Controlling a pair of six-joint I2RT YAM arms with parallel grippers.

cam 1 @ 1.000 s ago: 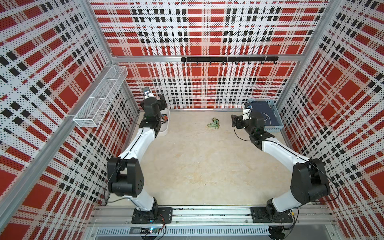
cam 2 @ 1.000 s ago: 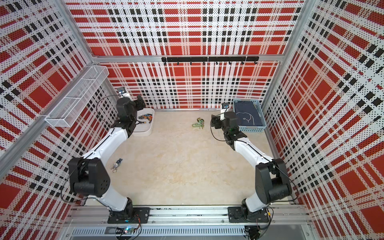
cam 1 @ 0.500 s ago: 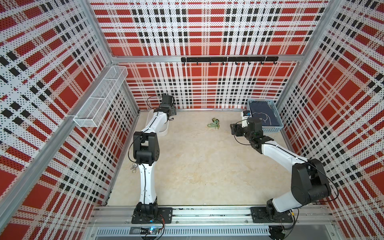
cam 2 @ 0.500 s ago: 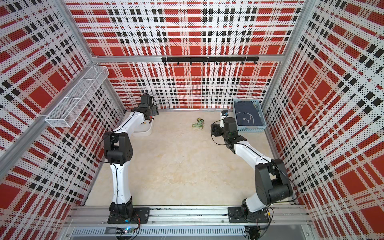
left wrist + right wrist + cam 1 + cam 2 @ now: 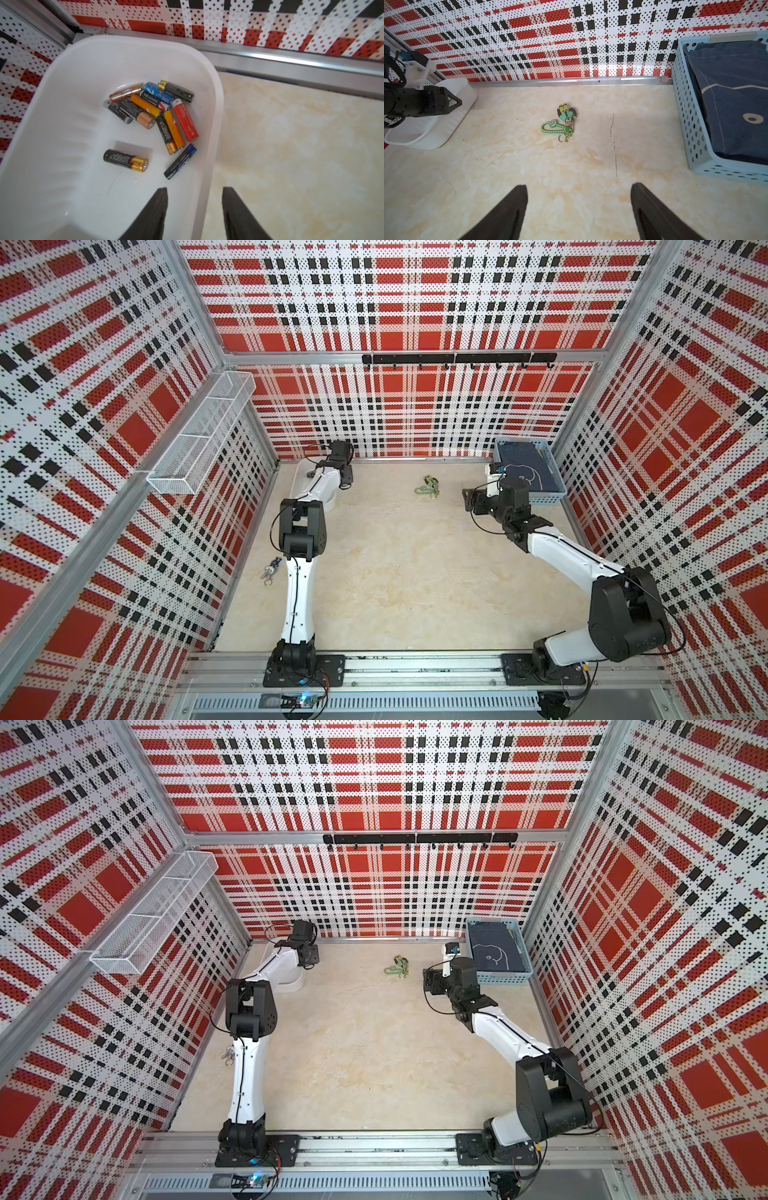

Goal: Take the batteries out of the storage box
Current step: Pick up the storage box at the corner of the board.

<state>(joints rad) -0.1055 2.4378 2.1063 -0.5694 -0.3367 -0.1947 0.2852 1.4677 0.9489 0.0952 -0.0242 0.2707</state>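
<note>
My left jaws stand partly open astride the side wall of the white tray (image 5: 62, 128), closed on nothing, 1 finger (image 5: 154, 209) inside and the other over the tabletop (image 5: 291, 145). The tray sits in the far left corner against the plaid walls. All the batteries (image 5: 153, 108) lie in it, most in a heap near that wall, with 2 apart: a black-and-gold one (image 5: 125, 160) and a dark blue one (image 5: 180, 164). My right jaws hang wide open, gripping nothing, over the tabletop, with a green key ring (image 5: 562, 122) ahead and a blue basket (image 5: 685, 128) to the side.
</note>
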